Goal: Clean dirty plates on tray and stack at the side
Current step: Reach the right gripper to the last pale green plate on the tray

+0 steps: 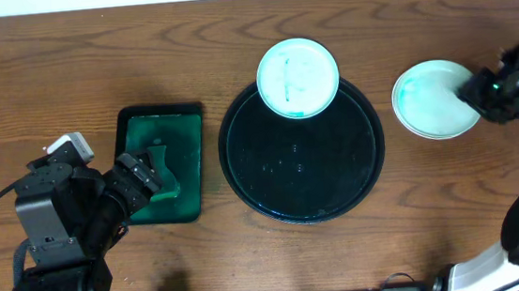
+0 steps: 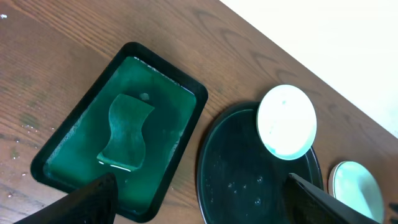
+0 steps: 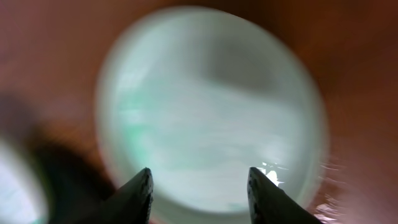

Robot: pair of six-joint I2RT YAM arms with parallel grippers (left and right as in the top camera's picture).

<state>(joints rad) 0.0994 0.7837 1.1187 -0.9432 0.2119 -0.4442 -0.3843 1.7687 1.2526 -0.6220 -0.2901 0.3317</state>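
One tray (image 1: pixel 304 165) — one plate (image 1: pixel 298 76) on its far rim; second plate (image 1: pixel 430 102) right, on the worktop (image 1: pixel 231 35). Left tool (image 2: pixel 199 186), right tool (image 3: pixel 199 177) — both released.

Black tray (image 1: pixel 242 166); pale cyan plates (image 1: pixel 298 77) (teal smears); green sponge (image 2: pixel 126 132).

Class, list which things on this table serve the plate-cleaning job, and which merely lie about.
Job: tray plate; side plate; black tray; sponge, likely the cleaner; green tray holding it.
Lying about: nothing seen.
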